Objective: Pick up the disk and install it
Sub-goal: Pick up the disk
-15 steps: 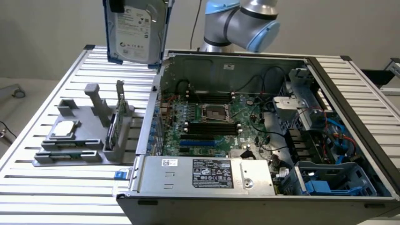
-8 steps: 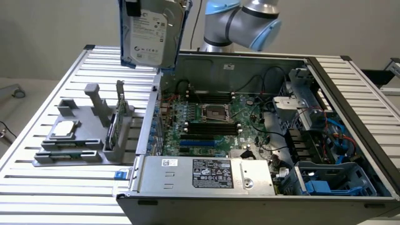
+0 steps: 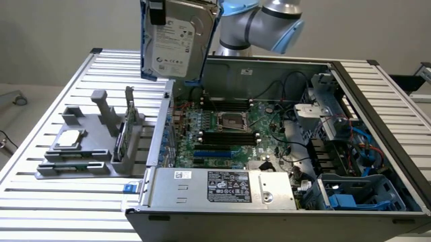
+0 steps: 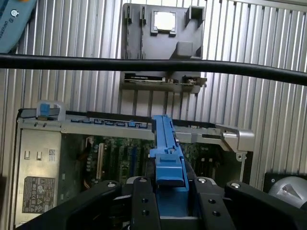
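On the exterior view's left, a grey holder (image 3: 74, 169) sits on the slatted bench (image 3: 40, 201), with a square chip (image 3: 70, 138) lying in it. Just right of it the disk (image 3: 176, 40) hangs upright in the air. Its label faces the camera and its lower edge is above the left wall of the open case (image 3: 269, 229). Further right lies the board (image 3: 229, 126), with the arm (image 3: 269, 25) above it. In the wrist view the hand (image 4: 170, 191) is clenched on the blue edge of the disk (image 4: 167, 143), one finger on either side.

The disk (image 3: 176, 43) is cut off above, at the gripper (image 4: 171, 194), and its label print below is too small to read.
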Motion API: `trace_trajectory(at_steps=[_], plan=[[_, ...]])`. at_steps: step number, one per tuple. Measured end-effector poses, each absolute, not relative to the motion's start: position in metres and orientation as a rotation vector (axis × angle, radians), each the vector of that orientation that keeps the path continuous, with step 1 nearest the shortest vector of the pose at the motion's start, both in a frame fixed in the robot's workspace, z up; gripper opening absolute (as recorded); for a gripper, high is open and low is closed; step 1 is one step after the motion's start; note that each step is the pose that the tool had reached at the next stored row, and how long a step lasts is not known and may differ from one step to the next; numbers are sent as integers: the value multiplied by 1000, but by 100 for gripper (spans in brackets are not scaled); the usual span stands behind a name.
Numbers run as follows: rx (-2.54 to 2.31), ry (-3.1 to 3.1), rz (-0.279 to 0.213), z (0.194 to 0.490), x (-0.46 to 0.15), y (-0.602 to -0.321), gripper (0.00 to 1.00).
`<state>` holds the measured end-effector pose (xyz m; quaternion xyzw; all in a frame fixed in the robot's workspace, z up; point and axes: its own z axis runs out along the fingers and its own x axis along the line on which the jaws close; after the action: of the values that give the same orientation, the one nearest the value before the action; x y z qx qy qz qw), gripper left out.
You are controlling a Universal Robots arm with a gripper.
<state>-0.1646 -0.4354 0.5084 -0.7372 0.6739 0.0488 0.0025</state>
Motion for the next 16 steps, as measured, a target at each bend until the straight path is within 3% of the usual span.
trace_trajectory(at_steps=[16], plan=[[-2312, 2113, 153, 508, -104, -462, 33]])
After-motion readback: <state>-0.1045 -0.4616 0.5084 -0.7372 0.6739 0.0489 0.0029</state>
